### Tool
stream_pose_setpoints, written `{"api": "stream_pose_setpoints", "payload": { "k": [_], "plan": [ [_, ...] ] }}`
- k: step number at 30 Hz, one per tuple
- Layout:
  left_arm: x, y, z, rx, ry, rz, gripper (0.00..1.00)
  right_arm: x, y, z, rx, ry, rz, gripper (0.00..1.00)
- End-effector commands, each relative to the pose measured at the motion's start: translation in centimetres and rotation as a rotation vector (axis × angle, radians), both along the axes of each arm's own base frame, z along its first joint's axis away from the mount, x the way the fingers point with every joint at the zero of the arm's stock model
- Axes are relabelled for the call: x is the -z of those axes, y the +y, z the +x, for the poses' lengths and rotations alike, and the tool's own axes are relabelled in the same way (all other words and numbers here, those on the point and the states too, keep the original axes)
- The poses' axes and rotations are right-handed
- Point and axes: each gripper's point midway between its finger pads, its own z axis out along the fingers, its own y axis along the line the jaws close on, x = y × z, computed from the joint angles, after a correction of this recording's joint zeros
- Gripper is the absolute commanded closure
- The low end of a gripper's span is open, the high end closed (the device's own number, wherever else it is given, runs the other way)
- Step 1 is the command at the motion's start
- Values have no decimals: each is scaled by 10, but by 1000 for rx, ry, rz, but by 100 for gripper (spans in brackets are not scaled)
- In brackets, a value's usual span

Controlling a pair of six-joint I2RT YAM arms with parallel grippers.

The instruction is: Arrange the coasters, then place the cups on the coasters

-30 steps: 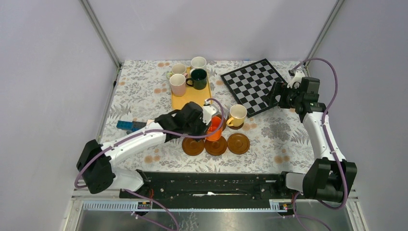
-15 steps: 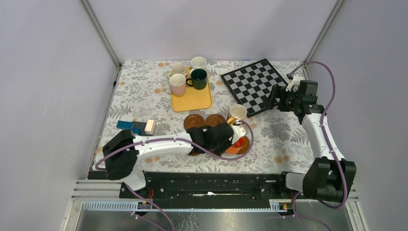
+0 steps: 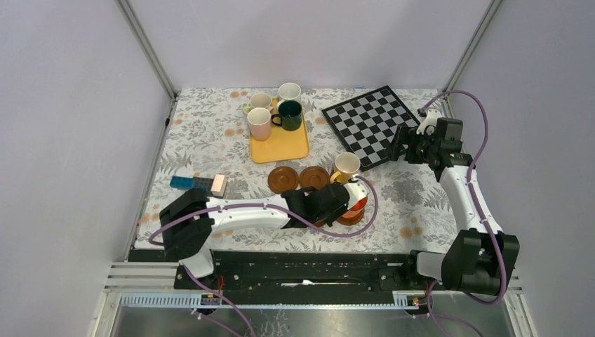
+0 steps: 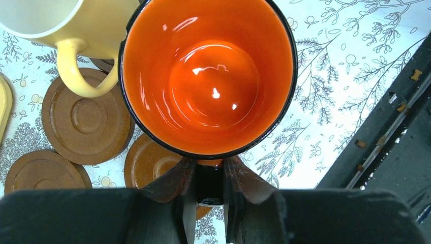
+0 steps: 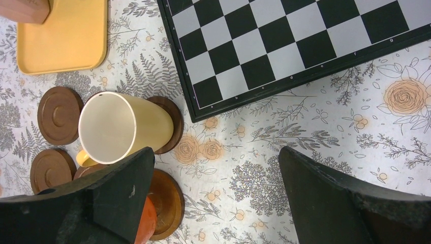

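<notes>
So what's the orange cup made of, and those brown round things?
The orange cup looks like glazed ceramic: its inside is glossy, with bright light spots. The brown coasters look like wood with a dull finish: faint grain, no shine. They could be plastic, though.

Straight ahead of the black left gripper, the orange cup shines glossy orange inside, ringed by a thin rim (nearly black, from here). Off to that gripper's left, the yellow cup is cream inside, beside reddish-brown coasters. The tablecloth is white with grey leaf sprigs. Beyond the right gripper, the chessboard is black-and-white checked.
</notes>
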Motion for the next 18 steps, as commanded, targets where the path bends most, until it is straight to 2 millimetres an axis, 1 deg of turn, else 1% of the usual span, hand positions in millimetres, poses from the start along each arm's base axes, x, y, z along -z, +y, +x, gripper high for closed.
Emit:
{"api": "stream_pose_setpoints", "payload": {
  "k": [1, 4, 8, 11, 18],
  "plan": [
    [-32, -27, 17, -46, -77, -159, 100, -10, -1, 4, -10, -51, -13, 0],
    [-27, -28, 17, -52, -67, -160, 100, -11, -1, 5, -9, -54, -11, 1],
    [-8, -26, 13, -64, -25, -129, 100, -13, -1, 7, -7, -50, -8, 0],
    [1, -21, 12, -81, -10, -118, 100, -13, -2, 7, -6, -51, -10, 0],
    [4, -23, 16, -109, -11, -129, 99, -12, -2, 6, -6, -55, -14, 0]
  ]
}}
